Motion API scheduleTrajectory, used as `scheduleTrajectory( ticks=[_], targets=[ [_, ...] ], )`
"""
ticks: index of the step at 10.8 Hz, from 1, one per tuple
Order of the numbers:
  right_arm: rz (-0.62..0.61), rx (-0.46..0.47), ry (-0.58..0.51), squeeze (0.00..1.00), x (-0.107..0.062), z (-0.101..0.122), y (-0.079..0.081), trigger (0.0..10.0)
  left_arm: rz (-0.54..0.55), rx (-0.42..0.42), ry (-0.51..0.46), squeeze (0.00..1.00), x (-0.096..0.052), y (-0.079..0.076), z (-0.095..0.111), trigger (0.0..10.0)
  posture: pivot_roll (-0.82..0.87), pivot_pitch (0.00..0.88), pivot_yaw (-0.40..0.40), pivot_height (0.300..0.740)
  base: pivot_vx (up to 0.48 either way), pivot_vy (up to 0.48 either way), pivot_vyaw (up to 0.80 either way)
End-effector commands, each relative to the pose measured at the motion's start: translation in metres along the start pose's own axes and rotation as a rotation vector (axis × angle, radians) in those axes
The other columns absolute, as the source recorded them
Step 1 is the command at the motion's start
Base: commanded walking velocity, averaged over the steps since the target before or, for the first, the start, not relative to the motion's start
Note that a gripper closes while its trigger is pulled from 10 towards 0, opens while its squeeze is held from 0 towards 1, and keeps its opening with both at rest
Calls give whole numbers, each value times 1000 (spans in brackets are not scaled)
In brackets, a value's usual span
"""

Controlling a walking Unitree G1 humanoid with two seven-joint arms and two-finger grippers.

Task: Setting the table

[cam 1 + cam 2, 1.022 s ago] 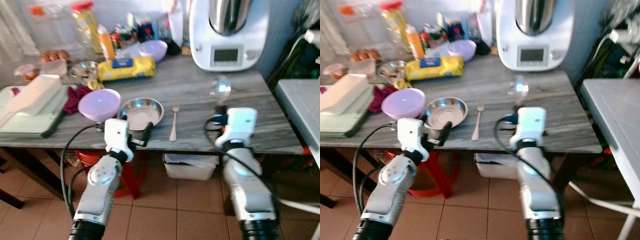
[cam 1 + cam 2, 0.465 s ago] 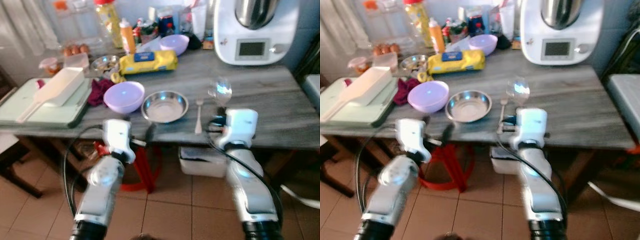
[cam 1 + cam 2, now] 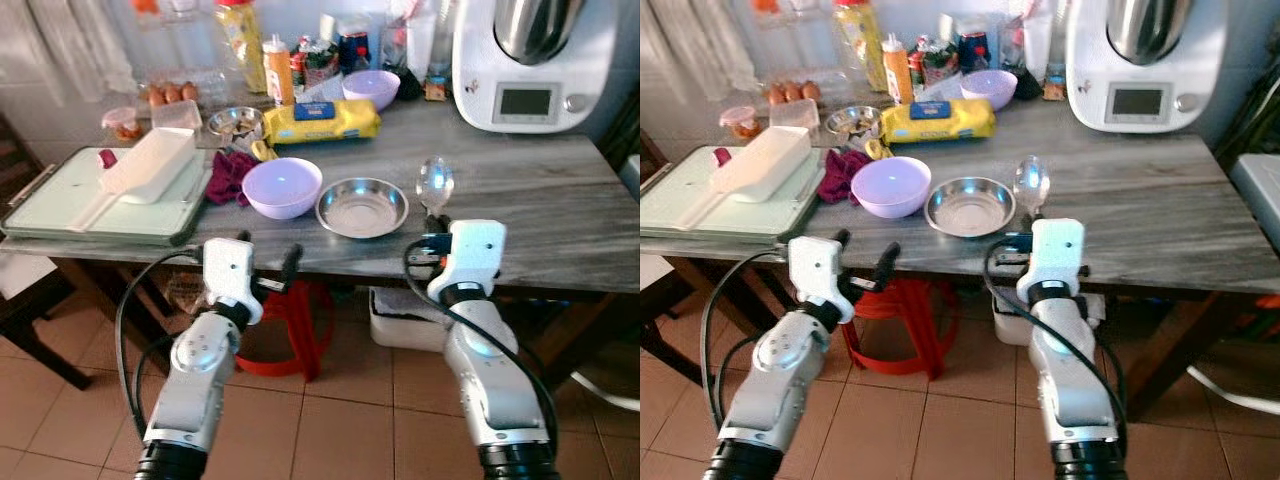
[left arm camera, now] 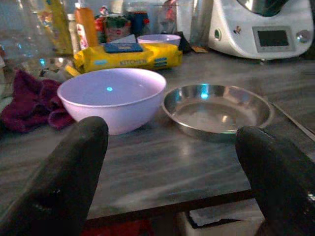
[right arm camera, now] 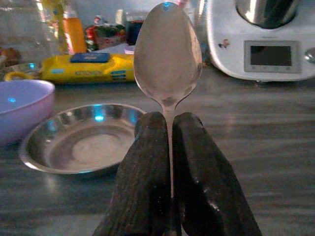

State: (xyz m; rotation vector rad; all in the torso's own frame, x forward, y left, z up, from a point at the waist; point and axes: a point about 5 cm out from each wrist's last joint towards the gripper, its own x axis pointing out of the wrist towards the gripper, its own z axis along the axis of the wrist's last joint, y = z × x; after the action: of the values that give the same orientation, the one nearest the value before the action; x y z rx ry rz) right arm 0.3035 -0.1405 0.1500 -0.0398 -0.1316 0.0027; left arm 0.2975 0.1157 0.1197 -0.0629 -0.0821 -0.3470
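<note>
Right wrist view: the right tool (image 5: 170, 142) is clamped on the neck of a spoon (image 5: 167, 59), bowl upward, held upright at the near edge of the worktop (image 3: 520, 215). Left of the spoon lies a steel dish (image 3: 361, 206), with a lilac bowl (image 3: 282, 186) just beside it toward the robot's left. Left tool (image 4: 167, 162): fingers (image 4: 74, 167) spread wide, empty, positioned just above the worktop edge and facing the bowl and dish. A white kitchen machine (image 3: 530, 60) stands at the far right of the worktop.
</note>
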Motion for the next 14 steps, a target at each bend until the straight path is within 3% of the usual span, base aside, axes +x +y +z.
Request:
scheduleTrajectory(
  ticks=[1, 6, 10, 14],
  targets=[
    [7, 8, -28, 0, 2, 7, 2, 10000, 3, 19, -17, 0, -1, 2, 4, 10000, -34, 74, 95, 740, 0, 0, -587],
    [10, 8, -30, 0, 2, 8, 1, 10000, -15, 4, -20, 0, 0, 0, 5, 10000, -35, 72, 97, 740, 0, 0, -619],
    [20, 6, -35, 0, 3, 8, 4, 10000, -87, -51, -30, 0, -3, -6, 6, 10000, -30, 68, 91, 740, 0, 0, 0],
    [19, 9, -33, 0, 3, 9, 4, 10000, -108, -58, -36, 0, -3, -8, 7, 10000, -34, 71, 91, 740, 299, 0, -281]
  ],
)
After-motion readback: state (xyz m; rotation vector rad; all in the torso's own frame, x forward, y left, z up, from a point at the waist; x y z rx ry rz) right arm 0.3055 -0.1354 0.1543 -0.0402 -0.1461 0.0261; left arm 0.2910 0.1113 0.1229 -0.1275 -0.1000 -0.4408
